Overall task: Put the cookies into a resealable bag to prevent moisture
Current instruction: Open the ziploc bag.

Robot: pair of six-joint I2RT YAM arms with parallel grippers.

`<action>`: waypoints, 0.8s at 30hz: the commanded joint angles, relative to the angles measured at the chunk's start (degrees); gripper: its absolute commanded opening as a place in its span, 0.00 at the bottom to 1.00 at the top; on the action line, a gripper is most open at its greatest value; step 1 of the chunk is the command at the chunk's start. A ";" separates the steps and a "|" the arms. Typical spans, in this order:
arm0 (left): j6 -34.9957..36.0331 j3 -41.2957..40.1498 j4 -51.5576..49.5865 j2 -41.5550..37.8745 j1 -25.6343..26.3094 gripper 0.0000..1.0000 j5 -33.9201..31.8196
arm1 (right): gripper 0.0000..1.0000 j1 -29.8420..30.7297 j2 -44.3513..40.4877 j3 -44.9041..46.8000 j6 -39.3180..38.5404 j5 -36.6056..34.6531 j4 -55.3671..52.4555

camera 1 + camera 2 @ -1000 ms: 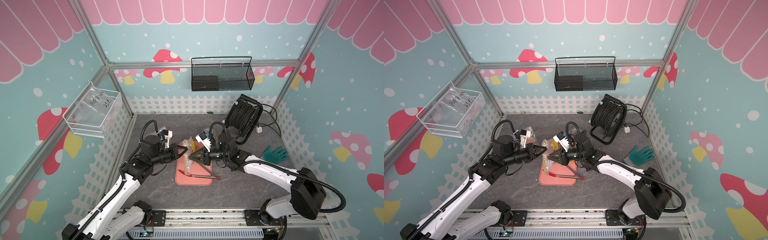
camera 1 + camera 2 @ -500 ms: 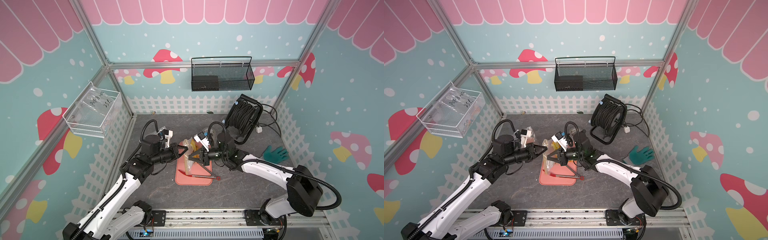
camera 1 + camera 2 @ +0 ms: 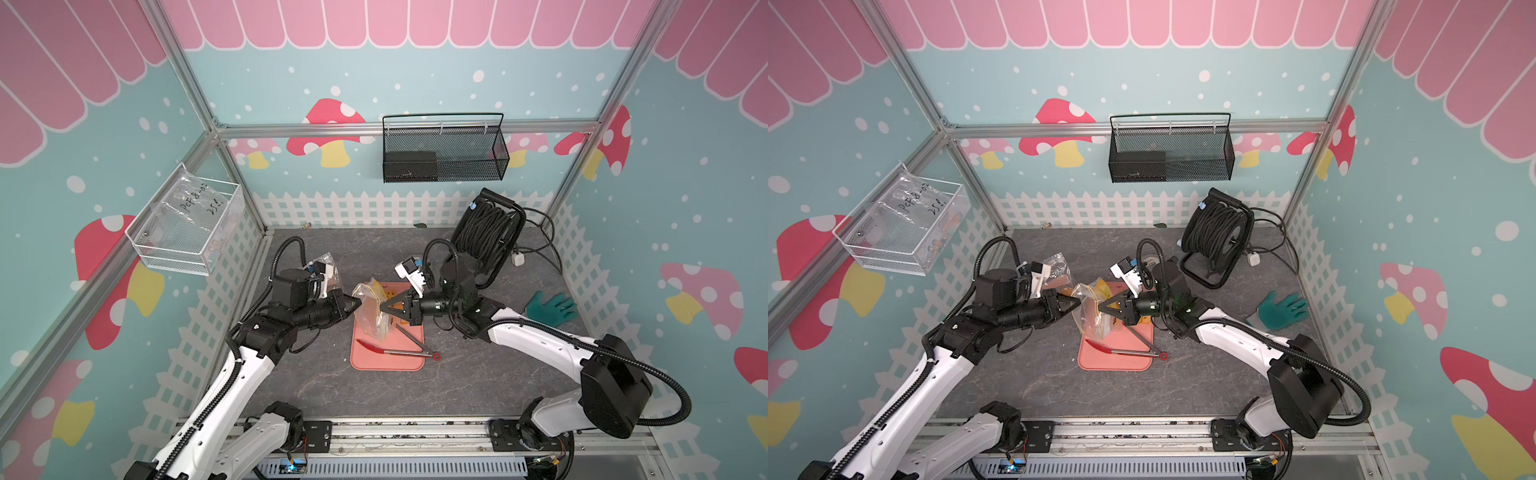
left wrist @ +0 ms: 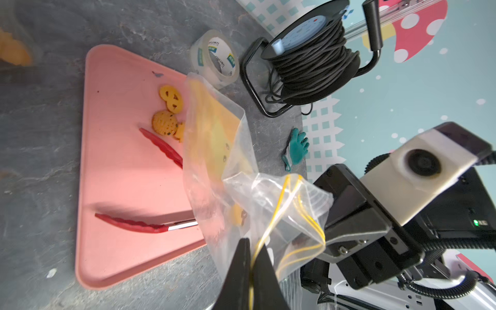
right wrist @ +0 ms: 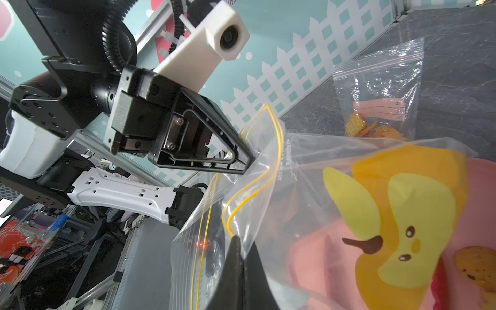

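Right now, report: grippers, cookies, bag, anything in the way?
Left gripper, right gripper both shut on clear plastic yellow-zip bag with apple-face print. Round golden cookies loose on pink rectangular tray. Red-tipped metal tongs lie beside them.

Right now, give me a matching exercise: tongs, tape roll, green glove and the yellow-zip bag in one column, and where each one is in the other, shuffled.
Things: 1 tongs; 2 tape roll; 3 green glove; 4 yellow-zip bag.
Places: A pinched by the left gripper and right gripper; B lying on the pink tray; C on the table beside the cable reel; D alone on the table, far right.
Pairs: 1-B, 2-C, 3-D, 4-A.
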State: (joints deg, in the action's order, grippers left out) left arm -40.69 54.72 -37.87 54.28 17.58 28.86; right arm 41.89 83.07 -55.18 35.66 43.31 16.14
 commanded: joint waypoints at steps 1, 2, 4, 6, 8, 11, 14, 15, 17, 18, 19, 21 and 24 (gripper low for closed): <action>4.59 3.41 -7.04 1.71 -0.46 0.15 -2.91 | 0.00 -0.14 0.00 -3.42 0.17 -4.27 -4.49; 4.24 3.44 -6.55 2.08 -0.21 0.16 -2.54 | 0.00 0.11 0.27 -3.97 0.89 -5.55 -5.01; 3.87 3.70 -5.90 2.58 0.70 0.19 -2.61 | 0.00 0.67 1.17 -5.47 1.52 -6.91 -6.13; 3.54 4.07 -5.84 2.63 1.32 0.26 -3.78 | 0.00 1.13 2.28 -7.04 1.25 -8.21 -8.06; 3.02 4.05 -5.85 2.26 1.57 0.36 -5.38 | 0.00 1.59 2.66 -7.60 1.84 -9.19 -7.71; 1.68 4.26 -5.41 1.37 2.33 0.44 -6.84 | 0.00 2.53 3.40 -8.61 2.22 -10.24 -7.64; 0.85 3.39 -3.90 1.04 3.95 0.48 -7.05 | 0.00 3.00 4.03 -8.97 2.43 -9.94 -6.84; 1.17 3.10 -3.94 1.29 4.19 0.48 -7.40 | 0.00 3.07 4.14 -9.07 2.65 -9.38 -6.36; 2.60 3.65 -5.19 2.42 4.21 0.48 -8.19 | 0.00 3.27 4.32 -9.28 2.62 -8.79 -6.02; 3.39 4.61 -5.97 3.18 4.20 0.48 -8.70 | 0.00 3.36 4.37 -9.26 2.57 -8.69 -6.01; 4.47 5.76 -7.43 4.12 4.14 0.48 -9.83 | 0.00 3.37 4.36 -9.19 2.57 -8.51 -5.95; 6.64 8.93 -11.28 6.16 4.15 0.47 -12.58 | 0.00 3.37 4.19 -9.16 2.52 -8.46 -6.03; 9.95 13.05 -15.11 9.01 4.15 0.45 -14.78 | 0.00 3.38 4.03 -9.16 2.49 -8.33 -6.20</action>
State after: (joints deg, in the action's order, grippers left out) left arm -35.07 64.29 -48.21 62.06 21.56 18.17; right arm 44.73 87.15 -62.76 37.80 34.39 9.43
